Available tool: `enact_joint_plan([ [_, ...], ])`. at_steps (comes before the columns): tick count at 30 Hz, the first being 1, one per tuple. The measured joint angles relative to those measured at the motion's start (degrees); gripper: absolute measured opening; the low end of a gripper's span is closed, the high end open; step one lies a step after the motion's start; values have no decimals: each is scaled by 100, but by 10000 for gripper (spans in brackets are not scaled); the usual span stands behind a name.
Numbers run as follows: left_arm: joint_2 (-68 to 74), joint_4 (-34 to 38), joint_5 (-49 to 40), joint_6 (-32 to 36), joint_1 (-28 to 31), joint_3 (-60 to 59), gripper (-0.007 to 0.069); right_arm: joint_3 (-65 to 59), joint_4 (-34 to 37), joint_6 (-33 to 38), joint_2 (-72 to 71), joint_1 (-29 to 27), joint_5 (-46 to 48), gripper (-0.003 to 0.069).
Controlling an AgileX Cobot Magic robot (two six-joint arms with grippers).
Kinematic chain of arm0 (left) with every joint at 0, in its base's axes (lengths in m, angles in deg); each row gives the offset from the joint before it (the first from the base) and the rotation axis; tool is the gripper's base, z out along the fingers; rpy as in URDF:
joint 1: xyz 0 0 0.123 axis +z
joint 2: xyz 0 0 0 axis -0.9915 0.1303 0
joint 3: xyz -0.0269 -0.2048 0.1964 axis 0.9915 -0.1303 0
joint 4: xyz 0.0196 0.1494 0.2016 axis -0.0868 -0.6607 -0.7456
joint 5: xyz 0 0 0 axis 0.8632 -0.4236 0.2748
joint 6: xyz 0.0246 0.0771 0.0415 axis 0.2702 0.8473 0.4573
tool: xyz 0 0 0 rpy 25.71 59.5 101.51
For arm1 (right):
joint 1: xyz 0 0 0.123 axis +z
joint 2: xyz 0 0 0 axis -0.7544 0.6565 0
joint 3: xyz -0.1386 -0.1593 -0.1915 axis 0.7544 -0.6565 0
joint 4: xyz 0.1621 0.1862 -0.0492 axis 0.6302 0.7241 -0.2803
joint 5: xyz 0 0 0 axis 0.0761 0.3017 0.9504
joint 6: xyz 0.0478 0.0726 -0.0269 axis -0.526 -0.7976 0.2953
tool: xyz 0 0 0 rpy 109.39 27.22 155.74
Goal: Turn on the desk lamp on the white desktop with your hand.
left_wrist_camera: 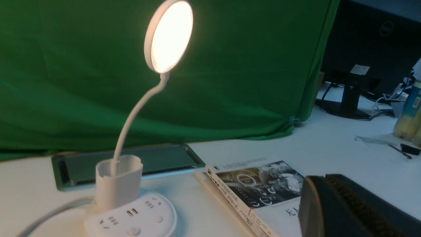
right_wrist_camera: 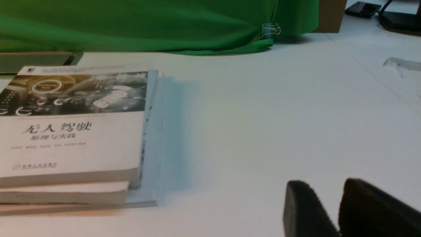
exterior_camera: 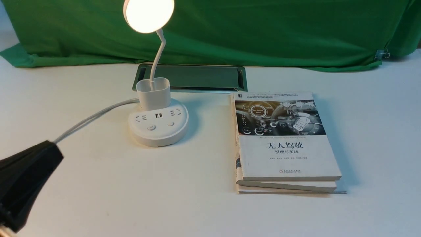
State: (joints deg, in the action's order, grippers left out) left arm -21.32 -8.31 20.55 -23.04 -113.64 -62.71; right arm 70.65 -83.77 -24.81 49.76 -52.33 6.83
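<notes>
The desk lamp (exterior_camera: pixel 158 126) stands on the white desktop (exterior_camera: pixel 131 197) left of centre. Its round disc head (exterior_camera: pixel 148 14) glows warm white on a bent neck above the cup holder (exterior_camera: pixel 154 92). Two buttons (exterior_camera: pixel 151 127) sit on the front of the round base, and its white cord (exterior_camera: pixel 92 118) runs off to the left. In the left wrist view the lamp (left_wrist_camera: pixel 131 217) is lit too. My left gripper (exterior_camera: pixel 52 148) is shut and empty, high at the near left, well short of the base. It shows in its own view (left_wrist_camera: pixel 315 187). My right gripper (right_wrist_camera: pixel 325 189) shows only in its own view, jaws slightly apart and empty, over bare desktop.
A stack of books (exterior_camera: pixel 283 141) lies right of the lamp. The silver-framed cable hatch (exterior_camera: pixel 194 77) lies behind the lamp. A green cloth (exterior_camera: pixel 263 33) hangs along the back edge. A monitor stand (left_wrist_camera: pixel 348 98) and bottles (left_wrist_camera: pixel 409 115) stand far off to the right.
</notes>
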Motion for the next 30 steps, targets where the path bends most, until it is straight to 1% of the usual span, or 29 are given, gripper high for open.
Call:
enact_joint_plan([
  [3,-302,-412,-25,0,0,-121,21,0,0,0,0,0,0,237],
  [4,-455,-695,-47,0,0,-164,21,0,0,0,0,0,0,237],
  [7,-549,-1055,-86,0,0,-171,21,0,0,0,0,0,0,237],
  [23,-549,-1241,-91,0,0,-192,21,0,0,-1,0,0,-7,237],
  [25,-576,-1496,-19,-4,14,-337,21,0,0,-1,0,0,-7,237],
  [27,-642,-1807,75,-11,136,-557,21,0,0,-1,0,0,-7,237],
  [28,-652,-1837,91,-11,160,-557,21,0,0,-1,0,0,-7,237],
  [30,-785,-2027,291,-18,536,-917,21,0,0,-1,0,0,-7,237],
])
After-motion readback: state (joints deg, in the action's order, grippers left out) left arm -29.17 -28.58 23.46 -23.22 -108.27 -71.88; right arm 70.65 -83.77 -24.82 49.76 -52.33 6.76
